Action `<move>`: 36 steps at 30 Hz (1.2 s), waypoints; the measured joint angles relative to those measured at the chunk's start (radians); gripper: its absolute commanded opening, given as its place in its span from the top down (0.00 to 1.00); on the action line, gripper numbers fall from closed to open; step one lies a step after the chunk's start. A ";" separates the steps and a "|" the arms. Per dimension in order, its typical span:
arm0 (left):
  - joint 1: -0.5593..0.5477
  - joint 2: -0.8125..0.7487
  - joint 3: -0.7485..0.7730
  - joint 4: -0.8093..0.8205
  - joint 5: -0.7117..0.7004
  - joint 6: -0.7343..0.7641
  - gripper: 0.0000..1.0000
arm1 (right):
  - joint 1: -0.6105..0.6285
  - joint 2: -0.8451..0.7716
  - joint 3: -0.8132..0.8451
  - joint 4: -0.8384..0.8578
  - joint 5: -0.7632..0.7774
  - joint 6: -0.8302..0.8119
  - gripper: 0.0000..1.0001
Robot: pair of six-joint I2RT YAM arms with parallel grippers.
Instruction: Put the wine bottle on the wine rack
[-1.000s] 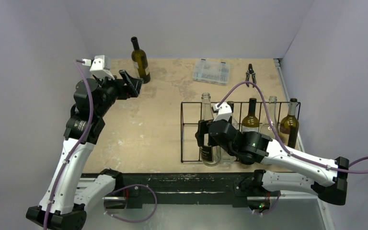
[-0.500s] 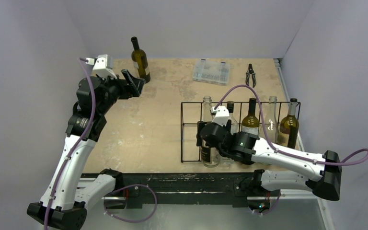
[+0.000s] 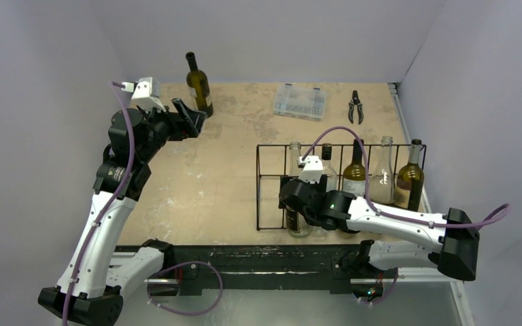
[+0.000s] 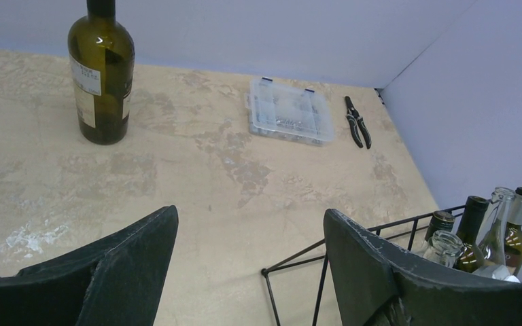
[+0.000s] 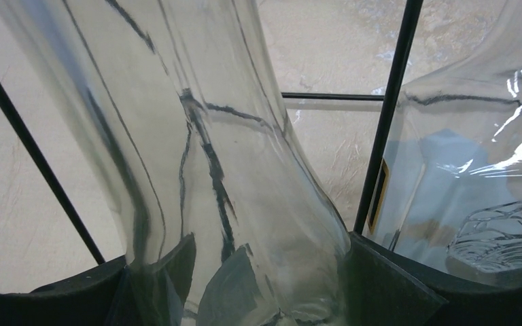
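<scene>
Jaws of the right gripper (image 5: 268,248) clamped on the upper body of the clear wine bottle (image 5: 231,149), one black finger snug on each side. Bottle standing inside the wine rack (image 3: 257,185), in a slot near its left end, neck poking up past the top rail. Can't tell if the base sits on the table (image 3: 204,176) or a hair off it. Compared with a second ago: gripper and bottle pulled a bit nearer together, right elbow swung in leftward, purple cable (image 3: 343,128) looping lower over the rack. Same grip the whole way.

Further right in the rack: dark-capped bottle (image 3: 327,157) just behind the wrist, then brown bottle (image 3: 355,173), second clear bottle (image 3: 383,178), olive bottle (image 3: 411,180) at the right end.

Left gripper (image 4: 250,214) spread wide over bare table at the far left, near but not touching the dark green bottle (image 4: 102,75) standing upright outside the rack. Nudged slightly farther toward that bottle over the second, barely any change in the last half. Clear plastic box (image 3: 301,102) and pliers (image 3: 356,106) along the far edge, same spots as before.
</scene>
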 measured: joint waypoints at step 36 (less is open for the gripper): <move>0.015 0.000 0.000 0.002 0.026 -0.026 0.23 | -0.001 0.099 0.020 -0.008 0.090 0.122 0.25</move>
